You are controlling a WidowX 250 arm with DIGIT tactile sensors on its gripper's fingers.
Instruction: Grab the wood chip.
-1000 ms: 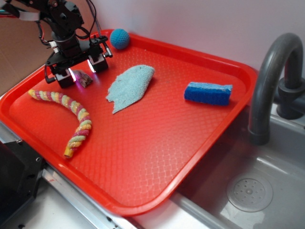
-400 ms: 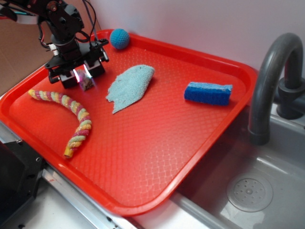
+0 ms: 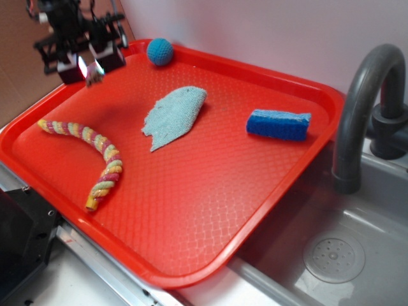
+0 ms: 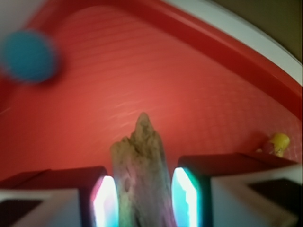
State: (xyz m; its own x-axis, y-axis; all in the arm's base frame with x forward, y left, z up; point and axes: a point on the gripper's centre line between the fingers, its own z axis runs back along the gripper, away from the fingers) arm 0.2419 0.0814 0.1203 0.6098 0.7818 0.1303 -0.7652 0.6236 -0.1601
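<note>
Here the gripper [image 4: 144,198], jaws closed on the wood chip [image 4: 141,177], holds it above the tray's [image 3: 280,191] far-left corner; the jagged, narrow-held chip could twist and slip free.

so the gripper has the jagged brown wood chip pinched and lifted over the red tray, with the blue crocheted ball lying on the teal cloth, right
Not quite. The gripper does hold the jagged brown wood chip above the red tray, but the blue crocheted ball sits apart from the teal cloth, at the tray's far rim, as the exterior view shows.
</note>
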